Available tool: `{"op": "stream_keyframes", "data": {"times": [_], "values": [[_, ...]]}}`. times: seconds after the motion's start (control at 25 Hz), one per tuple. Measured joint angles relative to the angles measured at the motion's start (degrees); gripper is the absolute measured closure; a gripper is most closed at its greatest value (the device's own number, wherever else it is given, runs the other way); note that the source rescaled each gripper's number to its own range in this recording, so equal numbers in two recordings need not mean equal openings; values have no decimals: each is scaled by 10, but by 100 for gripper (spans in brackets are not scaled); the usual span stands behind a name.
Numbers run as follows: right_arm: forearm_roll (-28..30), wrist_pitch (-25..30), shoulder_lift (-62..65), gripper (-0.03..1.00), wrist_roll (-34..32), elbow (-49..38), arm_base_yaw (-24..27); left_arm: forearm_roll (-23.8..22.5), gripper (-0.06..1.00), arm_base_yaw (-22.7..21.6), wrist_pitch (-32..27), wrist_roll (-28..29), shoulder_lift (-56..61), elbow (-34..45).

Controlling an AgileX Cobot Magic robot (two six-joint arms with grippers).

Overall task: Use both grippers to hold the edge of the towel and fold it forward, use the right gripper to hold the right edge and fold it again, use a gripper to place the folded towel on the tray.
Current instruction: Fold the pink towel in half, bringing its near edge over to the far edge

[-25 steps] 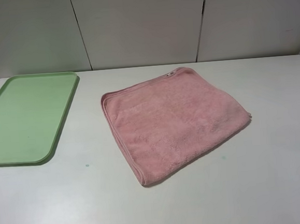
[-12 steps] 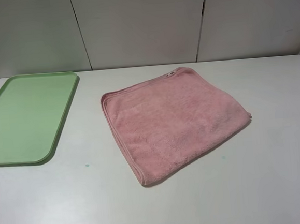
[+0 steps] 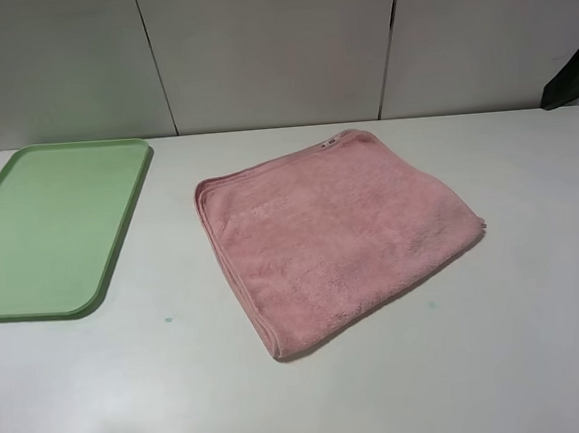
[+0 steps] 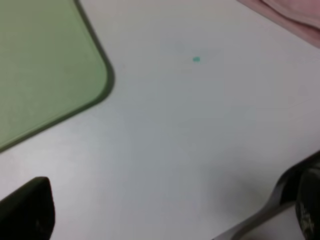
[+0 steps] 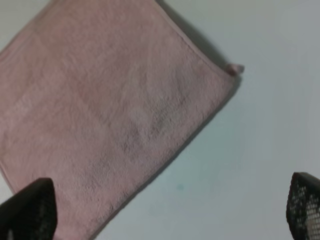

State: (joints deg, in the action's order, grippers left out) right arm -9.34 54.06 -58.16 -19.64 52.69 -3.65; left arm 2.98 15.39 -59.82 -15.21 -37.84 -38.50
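Note:
The pink towel (image 3: pixel 336 233) lies flat in the middle of the white table, turned at an angle, with a small white tag (image 3: pixel 328 141) on its far hem. Its left hem (image 3: pixel 228 266) shows doubled layers. The light-green tray (image 3: pixel 49 225) lies at the far left, apart from the towel. A dark part of the right arm (image 3: pixel 575 79) shows at the right edge. My right gripper (image 5: pixel 167 207) hangs open above the towel (image 5: pixel 110 115). My left gripper (image 4: pixel 167 210) is open above bare table, between the tray corner (image 4: pixel 97 75) and a towel corner (image 4: pixel 295 12).
A white panelled wall (image 3: pixel 276 47) stands right behind the table's far edge. A tiny green speck (image 3: pixel 165 320) marks the table between the tray and the towel. Bare table surface (image 3: pixel 433 386) lies in front of the towel.
A dark part of the right arm has come into the exterior view at the upper right edge. The towel and tray have not moved.

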Motion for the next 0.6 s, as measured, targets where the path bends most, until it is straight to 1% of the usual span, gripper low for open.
{"op": "stream_keyframes", "data": {"times": [0.16,0.28,0.36,0.44,0.6], "values": [[0,-18,-69,-3,-46,4,0,0,-2,25,4,-4,-84,-16],[0,-37,-117,-3,-73,4,0,0,-1,28,15,-10,-144,-17],[0,-44,-149,-3,-93,5,0,3,0,28,30,-23,-181,-17],[1,-47,-178,-3,-111,5,0,17,0,36,50,-44,-205,-17],[2,-58,-233,-3,-143,5,0,49,1,83,100,-83,-236,-18]]}}
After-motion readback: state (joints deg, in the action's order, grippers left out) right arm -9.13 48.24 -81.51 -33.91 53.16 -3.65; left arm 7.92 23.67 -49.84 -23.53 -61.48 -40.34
